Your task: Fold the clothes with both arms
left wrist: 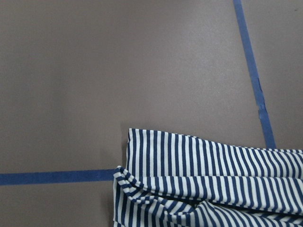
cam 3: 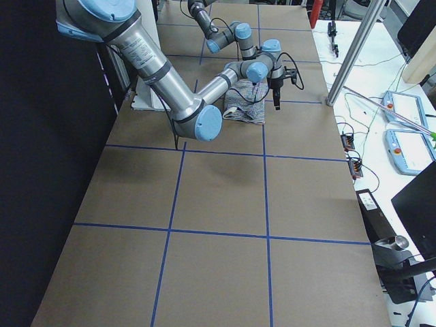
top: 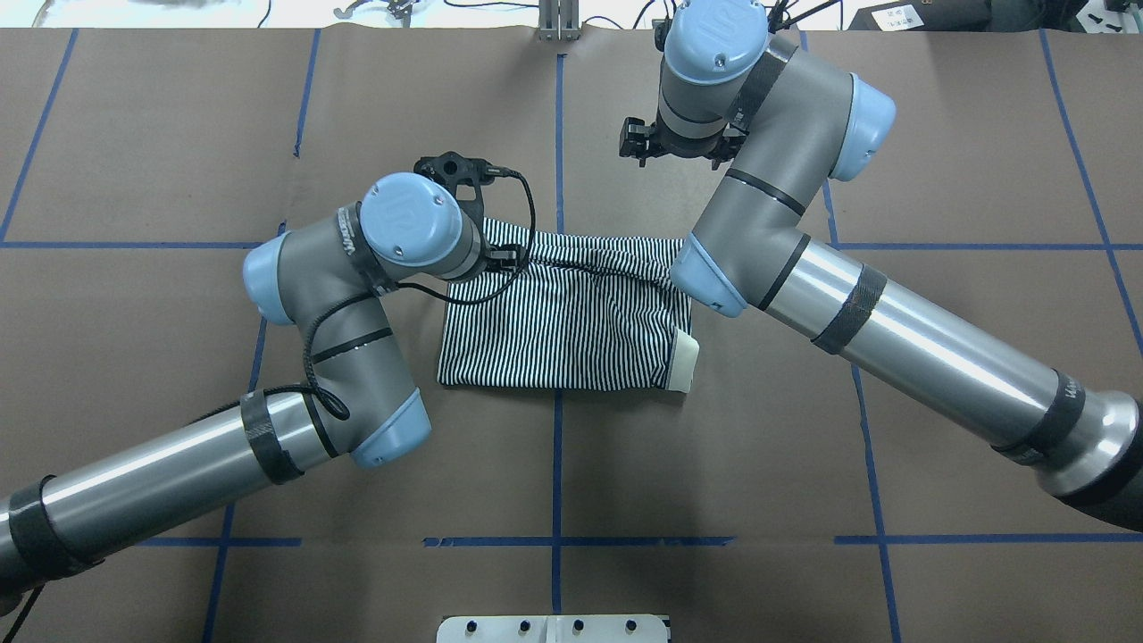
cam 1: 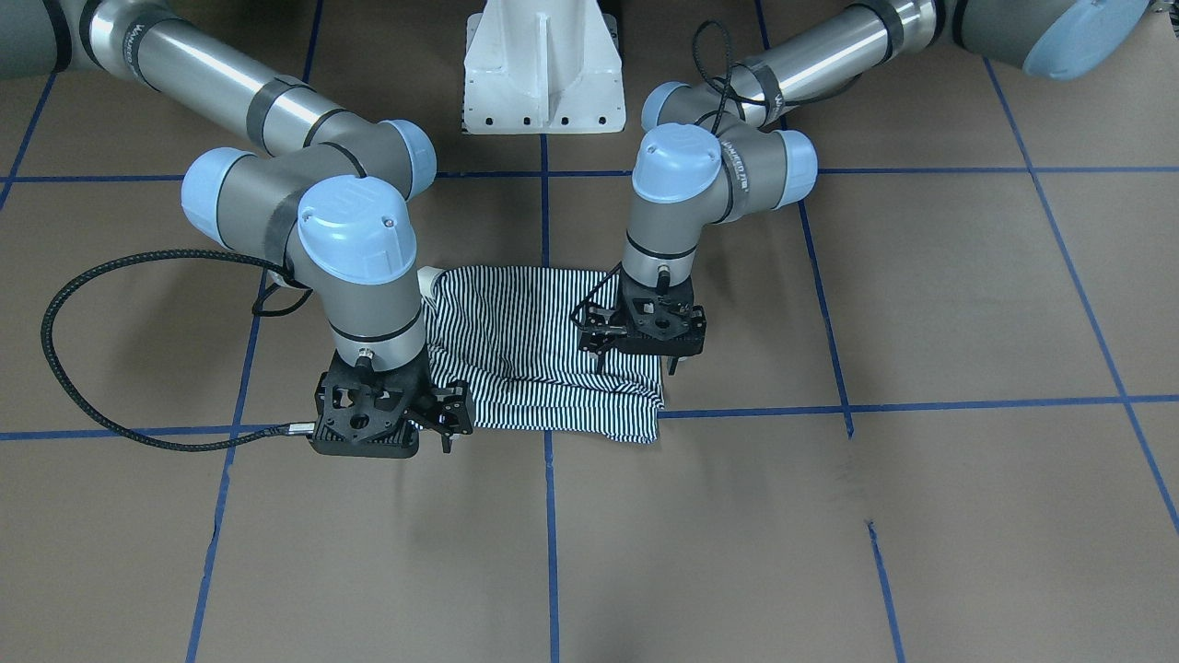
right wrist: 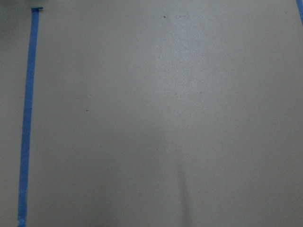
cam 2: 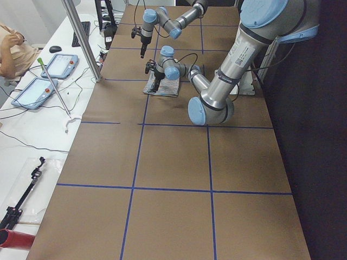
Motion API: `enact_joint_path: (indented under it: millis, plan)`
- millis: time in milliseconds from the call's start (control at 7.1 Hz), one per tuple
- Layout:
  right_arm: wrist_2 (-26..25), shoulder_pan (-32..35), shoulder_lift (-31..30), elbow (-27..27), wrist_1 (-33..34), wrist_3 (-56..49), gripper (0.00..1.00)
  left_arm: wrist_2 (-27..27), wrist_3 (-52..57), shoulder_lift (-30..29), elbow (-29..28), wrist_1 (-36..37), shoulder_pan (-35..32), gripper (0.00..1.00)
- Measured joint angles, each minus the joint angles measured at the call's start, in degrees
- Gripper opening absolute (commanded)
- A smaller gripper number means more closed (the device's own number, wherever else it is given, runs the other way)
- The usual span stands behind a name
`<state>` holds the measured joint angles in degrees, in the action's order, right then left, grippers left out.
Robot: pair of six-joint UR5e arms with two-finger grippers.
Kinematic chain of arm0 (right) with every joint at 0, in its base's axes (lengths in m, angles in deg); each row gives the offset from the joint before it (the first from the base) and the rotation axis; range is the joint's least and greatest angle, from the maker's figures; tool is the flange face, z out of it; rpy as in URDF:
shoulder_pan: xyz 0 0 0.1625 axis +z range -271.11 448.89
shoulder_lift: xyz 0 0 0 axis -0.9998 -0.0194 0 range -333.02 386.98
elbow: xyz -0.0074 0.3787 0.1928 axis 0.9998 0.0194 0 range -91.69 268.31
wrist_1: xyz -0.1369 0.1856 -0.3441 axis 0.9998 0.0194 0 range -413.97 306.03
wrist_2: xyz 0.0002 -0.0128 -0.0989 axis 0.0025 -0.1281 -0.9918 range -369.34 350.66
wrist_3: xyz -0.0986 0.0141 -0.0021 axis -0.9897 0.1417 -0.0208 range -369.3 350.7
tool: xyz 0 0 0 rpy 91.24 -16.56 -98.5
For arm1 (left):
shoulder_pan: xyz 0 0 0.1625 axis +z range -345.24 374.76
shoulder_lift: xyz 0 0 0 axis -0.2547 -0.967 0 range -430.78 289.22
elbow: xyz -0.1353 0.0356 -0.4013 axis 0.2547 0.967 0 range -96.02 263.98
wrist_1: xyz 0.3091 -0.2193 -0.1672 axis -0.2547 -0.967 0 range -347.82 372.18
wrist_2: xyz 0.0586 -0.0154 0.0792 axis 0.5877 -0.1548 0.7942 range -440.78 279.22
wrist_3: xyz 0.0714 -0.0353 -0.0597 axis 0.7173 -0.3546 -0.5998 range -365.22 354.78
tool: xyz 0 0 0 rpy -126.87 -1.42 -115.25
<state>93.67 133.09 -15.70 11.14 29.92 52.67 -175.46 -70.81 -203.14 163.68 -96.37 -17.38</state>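
Observation:
The striped polo shirt (cam 1: pixel 539 354) lies folded into a rough rectangle at the table's middle (top: pixel 563 330), its cream collar (top: pixel 683 362) at the edge nearer the right arm. My left gripper (cam 1: pixel 659 361) points straight down over the shirt's corner; the left wrist view shows that corner (left wrist: pixel 213 184) lying flat, with no fingers in frame. My right gripper (cam 1: pixel 368 447) hangs above bare table just off the shirt's far corner and stands well up in the side view (cam 3: pixel 276 102). Both grippers are open.
The white pedestal base (cam 1: pixel 543 74) stands behind the shirt. Blue tape lines (cam 1: pixel 551 534) cross the brown table. A metal post (cam 2: pixel 81 38) stands at the table's edge, and beyond it is a bench with tablets (cam 2: pixel 38 89), cables and a seated person (cam 2: pixel 11 51).

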Motion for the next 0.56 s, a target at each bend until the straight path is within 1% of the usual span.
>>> enact_joint_path:
  millis: [282, 563]
  plan:
    - [0.0, 0.01, 0.0, 0.02, -0.29, 0.0, 1.0, 1.83, 0.16, -0.68, -1.37, -0.14, 0.82, 1.0]
    - [0.0, 0.08, -0.28, 0.08, -0.8, 0.0, 1.0, 2.13, 0.81, -1.45, -2.55, -0.19, 0.51, 1.0]
